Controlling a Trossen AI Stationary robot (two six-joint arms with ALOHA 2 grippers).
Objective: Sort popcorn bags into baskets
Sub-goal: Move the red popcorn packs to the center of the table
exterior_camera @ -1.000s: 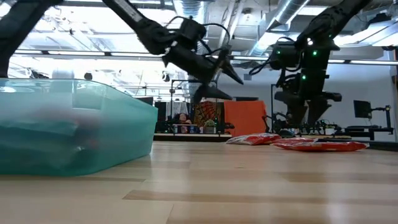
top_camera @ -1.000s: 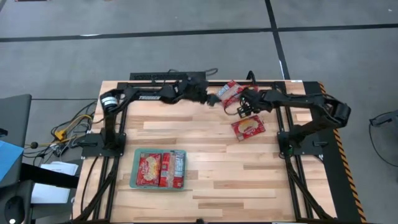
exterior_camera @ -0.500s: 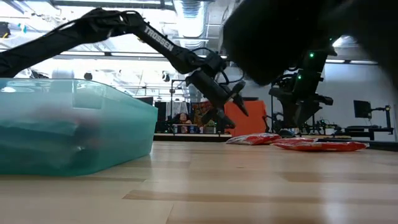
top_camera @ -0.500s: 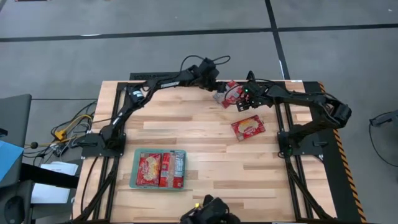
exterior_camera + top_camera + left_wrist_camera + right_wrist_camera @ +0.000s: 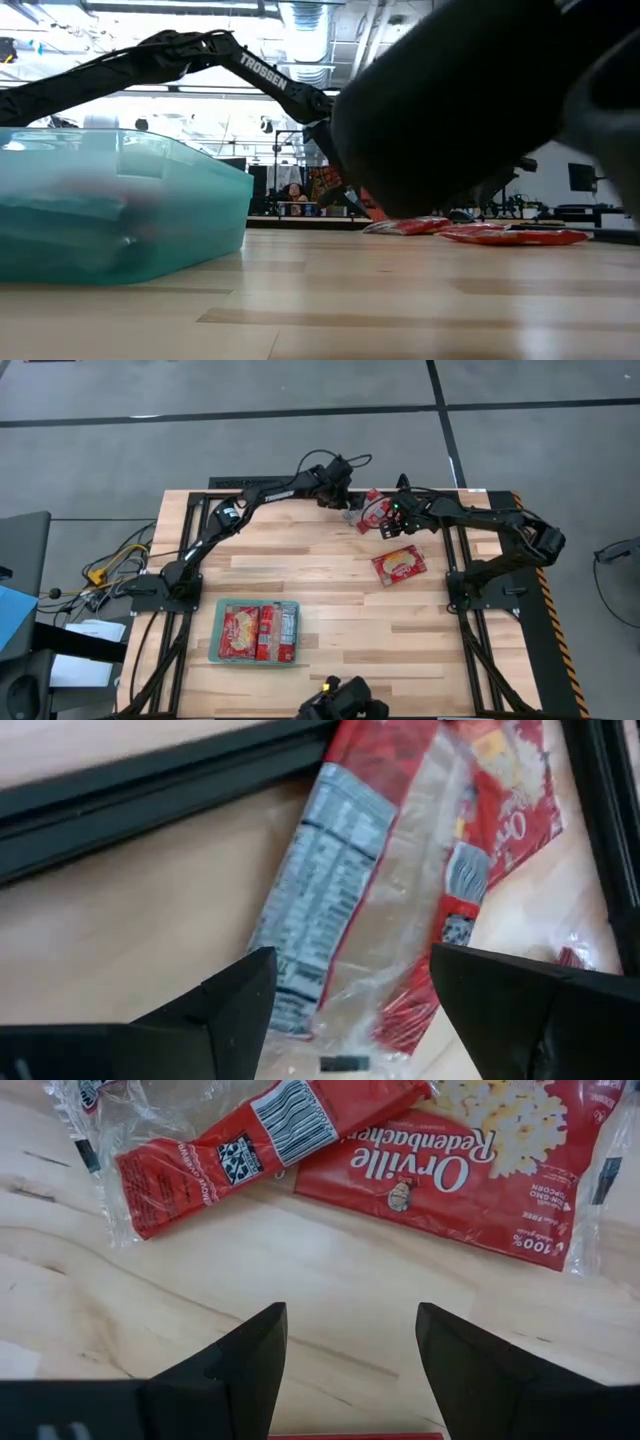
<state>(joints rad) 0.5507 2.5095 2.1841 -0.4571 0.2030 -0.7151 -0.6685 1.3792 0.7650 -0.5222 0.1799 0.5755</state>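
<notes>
Red bags [image 5: 372, 508] are lying at the table's far edge; left gripper [image 5: 345, 1010], fingers spread, is straddling one to grasp it; right gripper [image 5: 350, 1350], fingers apart, is hovering nearby; tray [image 5: 214, 632] is holding others.

A light wooden plank table [image 5: 330, 620] fills the centre of the frame, on a grey floor. In its lower left part sits a shallow teal-green rectangular tray [image 5: 217, 631] with red flat popcorn packets [image 5: 258, 632] laid side by side inside. Near the upper centre edge lies a cluster of red packets [image 5: 372, 508], and another red packet with a yellowish picture [image 5: 399, 565] lies alone just below and to the right. The dark left arm stretches diagonally from the left side, its gripper [image 5: 343, 495] beside the cluster. The dark right arm reaches in from the right, its gripper [image 5: 388, 528] between the cluster and the lone packet.
</notes>
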